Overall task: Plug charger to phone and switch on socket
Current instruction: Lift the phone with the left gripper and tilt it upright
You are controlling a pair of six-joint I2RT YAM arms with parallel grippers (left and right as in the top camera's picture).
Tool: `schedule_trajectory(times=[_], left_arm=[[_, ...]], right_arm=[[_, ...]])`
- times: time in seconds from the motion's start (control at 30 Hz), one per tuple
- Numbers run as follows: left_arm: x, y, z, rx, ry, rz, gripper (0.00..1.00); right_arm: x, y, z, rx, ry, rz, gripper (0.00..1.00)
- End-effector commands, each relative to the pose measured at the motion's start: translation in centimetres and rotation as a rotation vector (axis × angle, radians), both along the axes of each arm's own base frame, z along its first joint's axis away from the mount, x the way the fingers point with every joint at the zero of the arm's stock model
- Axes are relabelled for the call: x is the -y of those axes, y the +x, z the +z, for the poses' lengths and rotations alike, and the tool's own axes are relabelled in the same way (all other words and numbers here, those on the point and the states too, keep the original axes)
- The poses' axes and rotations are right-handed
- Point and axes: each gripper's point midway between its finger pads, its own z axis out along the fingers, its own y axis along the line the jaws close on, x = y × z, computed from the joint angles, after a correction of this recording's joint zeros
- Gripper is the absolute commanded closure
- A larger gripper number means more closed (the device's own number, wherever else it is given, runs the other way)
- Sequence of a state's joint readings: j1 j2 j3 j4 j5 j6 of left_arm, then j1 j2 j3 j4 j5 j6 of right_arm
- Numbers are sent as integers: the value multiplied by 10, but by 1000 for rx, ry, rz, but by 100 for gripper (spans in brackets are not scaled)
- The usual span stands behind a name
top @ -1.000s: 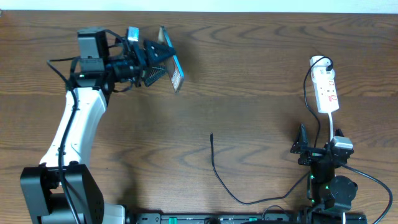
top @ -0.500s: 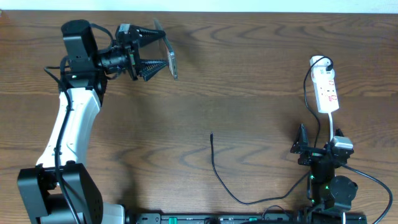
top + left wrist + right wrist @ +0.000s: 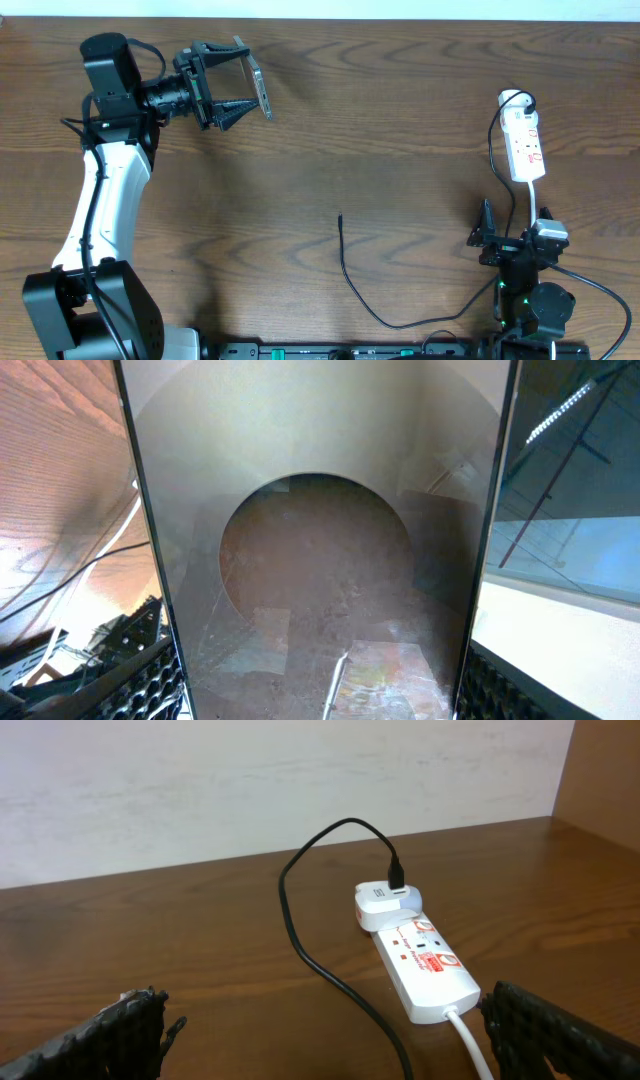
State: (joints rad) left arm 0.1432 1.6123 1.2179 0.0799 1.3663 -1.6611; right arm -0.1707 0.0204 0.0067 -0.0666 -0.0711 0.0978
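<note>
My left gripper [image 3: 232, 82] is shut on the phone [image 3: 258, 86] and holds it on edge above the far left of the table. In the left wrist view the phone [image 3: 315, 540] fills the frame between the fingers, with its glossy face and round dark blob. The charger, a thin black cable, lies on the table with its plug tip [image 3: 340, 217] near the middle. It runs to a white adapter in the socket [image 3: 525, 145], a white power strip at the far right, also seen in the right wrist view [image 3: 425, 965]. My right gripper [image 3: 512, 243] is open and empty, just short of the socket.
The socket's white cord [image 3: 535, 200] runs toward the right arm base. The black cable [image 3: 320, 955] loops across the wood in front of the right gripper. A pale wall edges the far side of the table.
My left arm has swung the phone up and toward the far left, turning it more edge-on. The right arm, the cable and the socket have not moved.
</note>
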Motion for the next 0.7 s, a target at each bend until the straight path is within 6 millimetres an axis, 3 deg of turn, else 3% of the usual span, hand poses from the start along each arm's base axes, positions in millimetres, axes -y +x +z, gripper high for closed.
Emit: schedule_trajectory(times=[0.0,0.67], left_arm=[[1,-6,16,37,-5,-14,93],[0,-4,15,37,-1,-6,92]], right_arm=[[-4,0,-1,-4,-8,14,1],[-3,0,-1,-4,-9,14,1]])
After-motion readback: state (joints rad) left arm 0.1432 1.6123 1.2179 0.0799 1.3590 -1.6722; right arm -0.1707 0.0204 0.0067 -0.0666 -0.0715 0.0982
